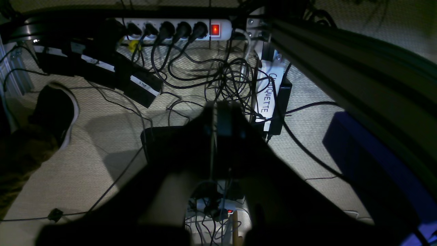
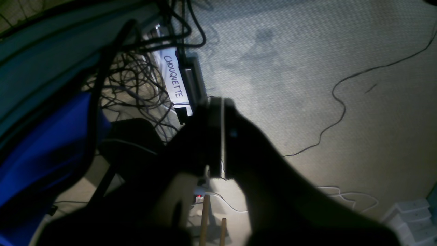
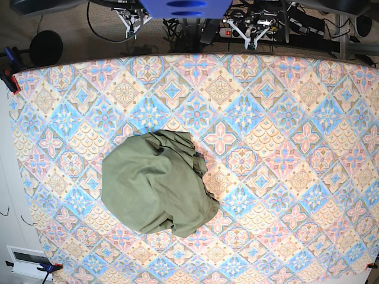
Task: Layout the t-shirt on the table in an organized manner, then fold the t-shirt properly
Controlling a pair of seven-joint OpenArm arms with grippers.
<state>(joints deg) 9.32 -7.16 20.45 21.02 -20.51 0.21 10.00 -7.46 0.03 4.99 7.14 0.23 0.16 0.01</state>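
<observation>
The plain olive-green short-sleeved cotton t-shirt (image 3: 157,182) lies crumpled in a rounded heap on the large table w/ pastel blue, pink and cream diamond-tile cloth (image 3: 284,148), a bit left of table centre in the base view, not spread, not folded. Neck and sleeves can't be made out in the bunch.

Both arms sit past the table's far edge, well apart from the t-shirt, neither touching it. Left gripper (image 1: 215,118) points down at the floor behind the table, jaws pressed together, nothing between them. Right gripper (image 2: 218,116) same: jaws closed tight, empty, aimed at the beige carpet (image 2: 307,68).

Beyond the table's far edge in the left wrist view: white power strip w/ lit red switch (image 1: 177,29), tangle of black cables (image 1: 222,78), white label reading CHOUQUETTE (image 1: 268,92). Both wrist views are dark, grippers mostly in silhouette.
</observation>
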